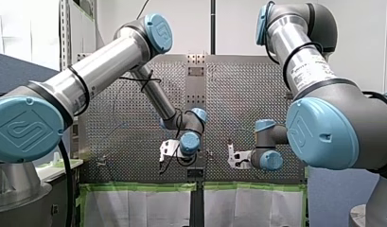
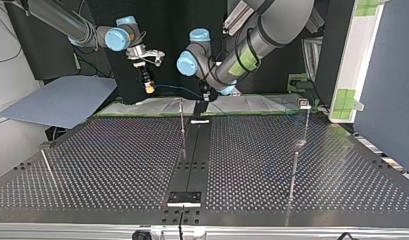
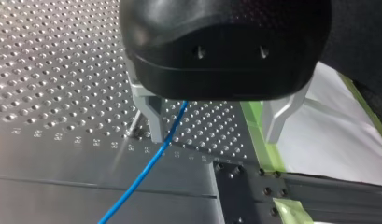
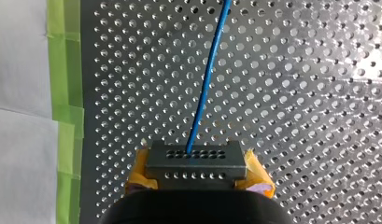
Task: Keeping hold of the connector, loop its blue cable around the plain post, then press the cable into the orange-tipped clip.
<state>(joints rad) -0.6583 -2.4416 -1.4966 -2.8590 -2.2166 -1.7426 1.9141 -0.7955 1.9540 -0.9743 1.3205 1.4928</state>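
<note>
My right gripper (image 4: pixel 195 170) is shut, its yellow pads (image 4: pixel 258 179) clamping a grey connector (image 4: pixel 195 160) that has rows of small holes. A blue cable (image 4: pixel 207 79) leaves the connector and runs ahead over the perforated table. In the top view my right gripper (image 2: pixel 149 86) hangs above the table's far edge, and the cable (image 2: pixel 174 90) crosses to my left gripper (image 2: pixel 201 106). My left gripper (image 3: pixel 216 126) is open, with the cable (image 3: pixel 151 161) passing between its metal fingers (image 3: pixel 151 116), close to one. A thin plain post (image 2: pixel 182 127) stands just by it. I see no orange tip.
More thin posts stand on the perforated table (image 2: pixel 117 165): one (image 2: pixel 295 172) at the top view's right, one with a small head (image 2: pixel 305 105) behind it, one (image 2: pixel 46 164) at the left. Green tape (image 3: pixel 261 140) and white sheets (image 3: pixel 328 135) edge the table. A dark centre strip (image 2: pixel 192 160) divides the table.
</note>
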